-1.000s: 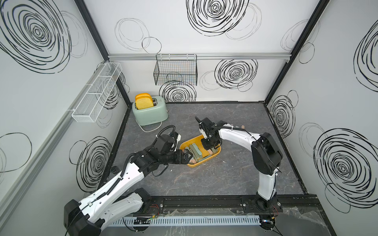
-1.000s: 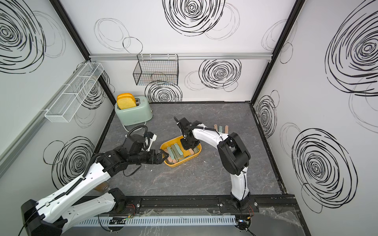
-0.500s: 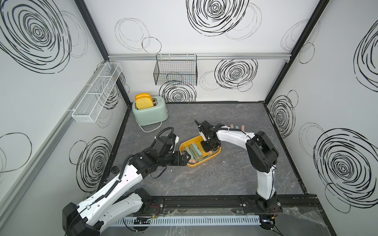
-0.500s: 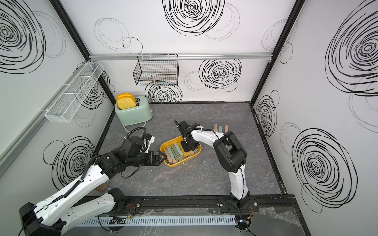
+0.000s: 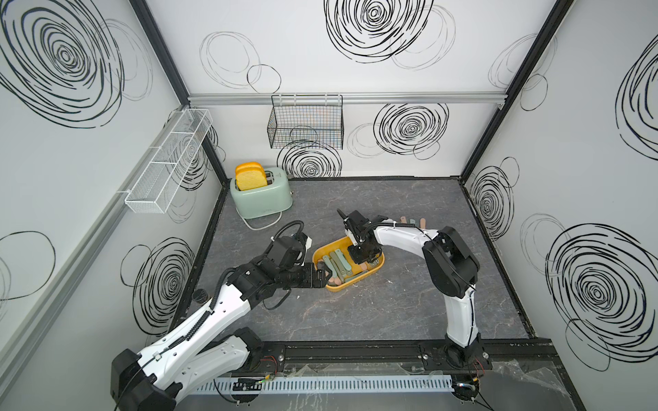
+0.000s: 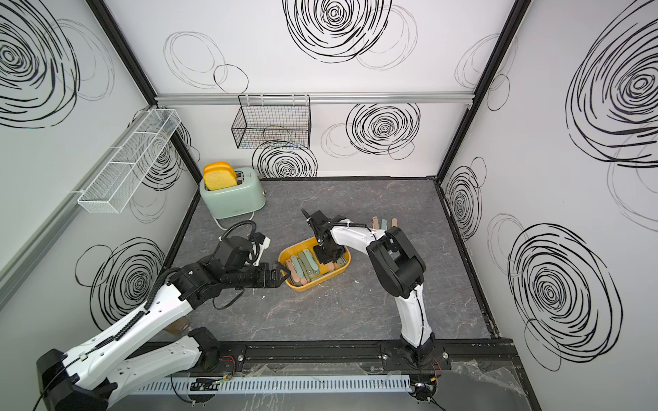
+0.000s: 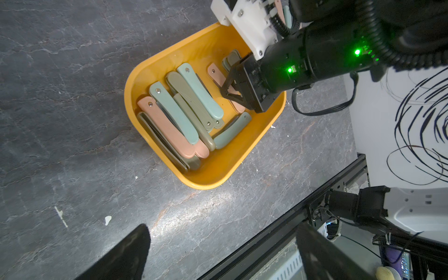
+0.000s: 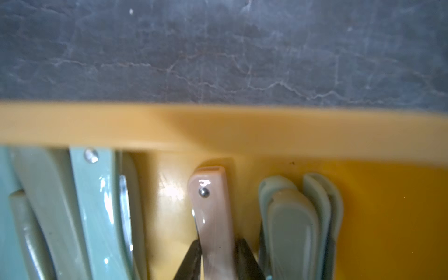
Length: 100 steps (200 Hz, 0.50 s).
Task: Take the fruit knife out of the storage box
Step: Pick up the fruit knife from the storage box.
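My right gripper (image 8: 218, 263) pinches the pink knife (image 8: 211, 208) mid-handle, its riveted end near the box (image 8: 218, 126) wall. Glossy, stiff, probably light and slippery, so I'd grip squarely. My left gripper (image 5: 325, 278) gapes empty at the rim.

Both top views looked steeply down from high above the table's (image 5: 391, 309) 6 o'clock edge toward 12 o'clock, far enough to hold both arms. The left wrist camera faced the storage box (image 7: 206, 179) from near its 8 o'clock corner. The right wrist camera hung very close, blurred, over a pink fruit knife (image 8: 213, 218). All four shared the box.
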Each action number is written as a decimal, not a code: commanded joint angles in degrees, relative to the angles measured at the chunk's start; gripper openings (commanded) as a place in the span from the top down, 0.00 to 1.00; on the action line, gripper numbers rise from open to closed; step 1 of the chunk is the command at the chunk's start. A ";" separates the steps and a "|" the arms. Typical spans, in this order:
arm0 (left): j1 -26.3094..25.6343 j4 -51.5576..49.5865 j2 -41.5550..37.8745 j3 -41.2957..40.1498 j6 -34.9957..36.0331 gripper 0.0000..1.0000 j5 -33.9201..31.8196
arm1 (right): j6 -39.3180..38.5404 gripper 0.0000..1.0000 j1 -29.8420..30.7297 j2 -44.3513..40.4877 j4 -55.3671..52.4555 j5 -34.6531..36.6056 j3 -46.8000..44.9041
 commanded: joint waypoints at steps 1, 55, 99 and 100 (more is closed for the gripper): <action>0.37 2.78 -0.32 -0.20 -0.86 0.02 0.53 | -0.28 0.75 0.25 3.25 -0.83 -0.48 0.62; 0.46 2.49 -0.22 0.22 -0.26 0.02 0.35 | 0.28 0.80 0.32 4.73 -3.20 0.33 5.72; 1.02 2.26 0.44 1.12 0.82 0.02 0.50 | 0.60 0.82 0.25 3.78 -5.01 1.10 8.46; 1.05 2.33 0.46 1.11 0.82 0.02 0.52 | 0.57 0.82 0.25 3.71 -5.03 1.11 8.50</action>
